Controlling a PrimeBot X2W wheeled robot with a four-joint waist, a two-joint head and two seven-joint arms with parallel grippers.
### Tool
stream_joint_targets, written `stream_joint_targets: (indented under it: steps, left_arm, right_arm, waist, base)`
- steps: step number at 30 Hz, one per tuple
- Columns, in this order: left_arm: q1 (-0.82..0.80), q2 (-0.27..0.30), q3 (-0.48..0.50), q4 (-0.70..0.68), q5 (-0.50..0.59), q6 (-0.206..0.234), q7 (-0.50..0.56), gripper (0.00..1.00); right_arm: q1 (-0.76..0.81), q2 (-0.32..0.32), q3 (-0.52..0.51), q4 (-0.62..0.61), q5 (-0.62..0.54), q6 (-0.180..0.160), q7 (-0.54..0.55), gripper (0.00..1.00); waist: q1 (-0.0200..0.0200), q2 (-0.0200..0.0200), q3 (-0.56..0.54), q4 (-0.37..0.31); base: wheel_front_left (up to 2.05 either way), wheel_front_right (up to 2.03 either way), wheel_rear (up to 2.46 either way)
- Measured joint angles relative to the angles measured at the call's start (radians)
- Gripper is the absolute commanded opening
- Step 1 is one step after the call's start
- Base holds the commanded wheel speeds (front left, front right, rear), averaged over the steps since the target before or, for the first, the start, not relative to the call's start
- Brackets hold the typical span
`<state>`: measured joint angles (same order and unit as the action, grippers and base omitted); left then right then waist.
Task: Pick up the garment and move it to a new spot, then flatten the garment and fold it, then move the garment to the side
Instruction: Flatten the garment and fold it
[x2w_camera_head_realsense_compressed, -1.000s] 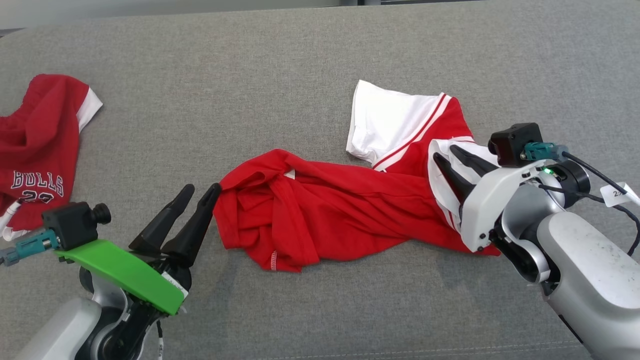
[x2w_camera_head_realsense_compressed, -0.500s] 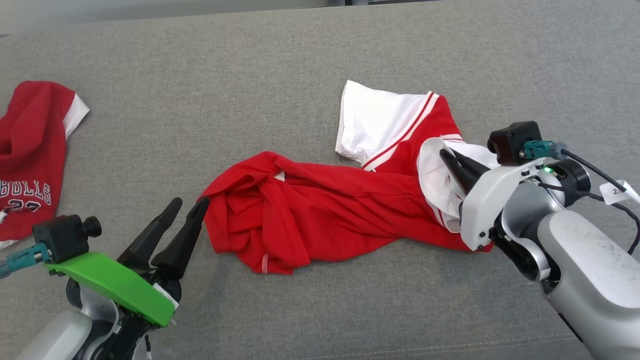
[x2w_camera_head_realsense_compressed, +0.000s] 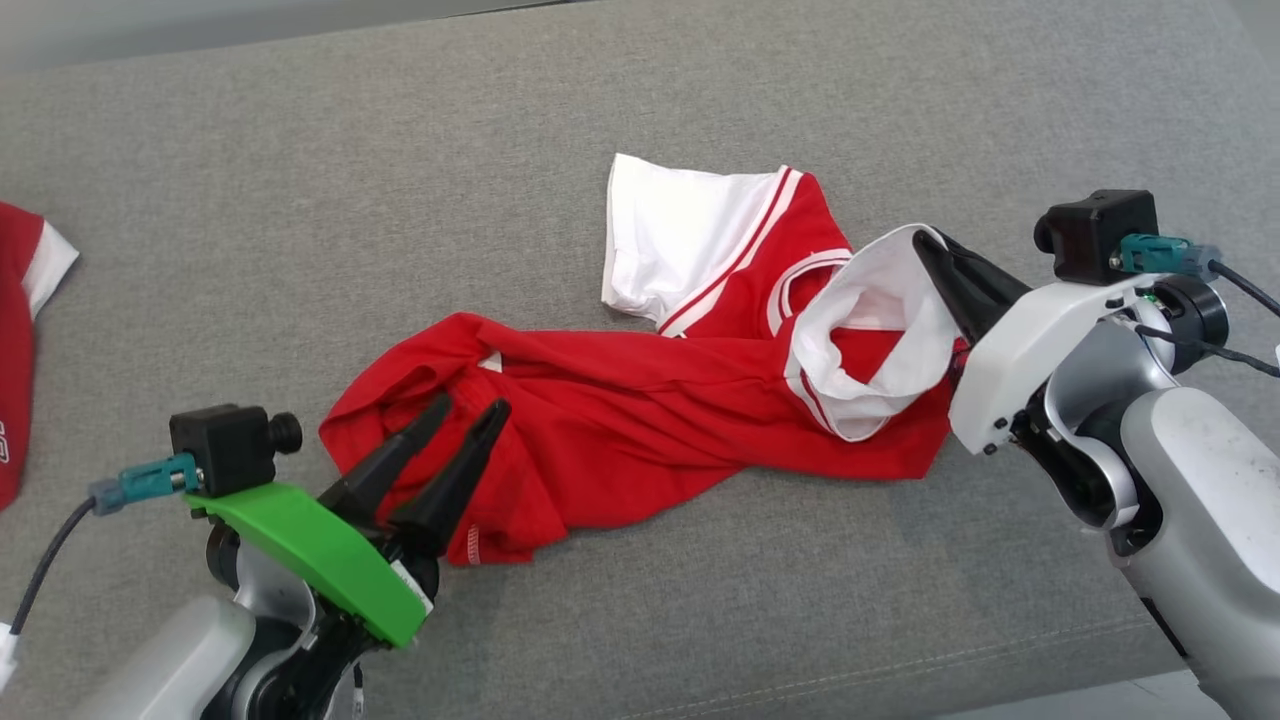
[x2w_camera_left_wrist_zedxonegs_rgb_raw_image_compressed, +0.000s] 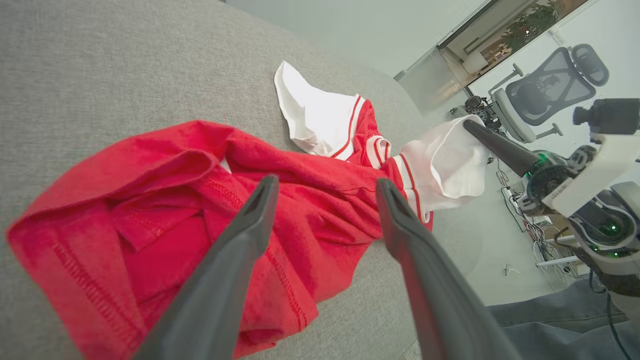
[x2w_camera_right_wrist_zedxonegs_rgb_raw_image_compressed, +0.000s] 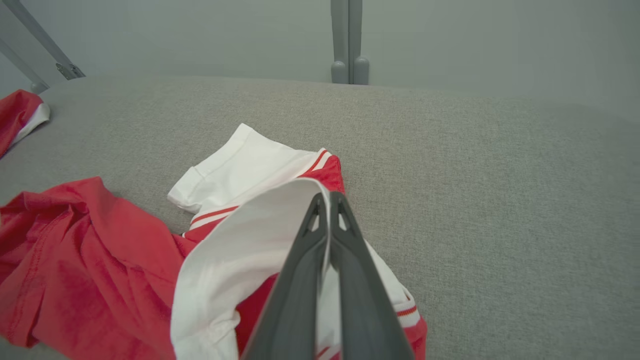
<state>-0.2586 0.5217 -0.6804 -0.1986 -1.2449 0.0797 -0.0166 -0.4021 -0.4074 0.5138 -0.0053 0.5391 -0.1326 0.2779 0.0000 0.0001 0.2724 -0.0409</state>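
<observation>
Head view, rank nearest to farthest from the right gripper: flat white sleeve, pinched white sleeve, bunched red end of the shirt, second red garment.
From the right gripper:
1. pinched white sleeve, clamped in its shut fingers.
2. flat white sleeve, lying to its left.
3. bunched red end, the shirt's far end, toward the robot's left.
4. second red garment, at the view's left edge.

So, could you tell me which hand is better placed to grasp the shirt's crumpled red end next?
Left, probably: the left hand is open directly over the crumpled red end of the shirt, while the right hand is shut on its white sleeve.
</observation>
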Motion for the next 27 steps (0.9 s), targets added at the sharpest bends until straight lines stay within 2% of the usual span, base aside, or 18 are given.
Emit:
stream_joint_targets:
  steps: [5,14,27]
  left_arm:
    - [-0.057,-0.035,0.027,0.07,0.0,0.018,0.004,1.0]
    - [-0.086,-0.029,0.019,0.185,0.026,0.036,0.046,1.0]
    - [-0.131,-0.037,0.027,0.287,0.073,0.04,0.05,1.0]
  right_arm:
    - [0.001,0.011,-0.015,-0.019,0.007,0.0,-0.005,0.0]
    - [0.024,0.025,-0.062,-0.036,0.007,0.0,-0.019,0.0]
    - [0.07,0.021,-0.101,-0.054,0.006,0.0,-0.023,0.0]
  waist:
    - [0.0,0.0,0.017,-0.036]
    - [0.0,0.0,0.046,-0.092]
    - [0.0,0.0,0.058,-0.087]
  base:
    - [0.0,0.0,0.0]
    - [0.0,0.0,0.0]
    - [0.0,0.0,0.0]
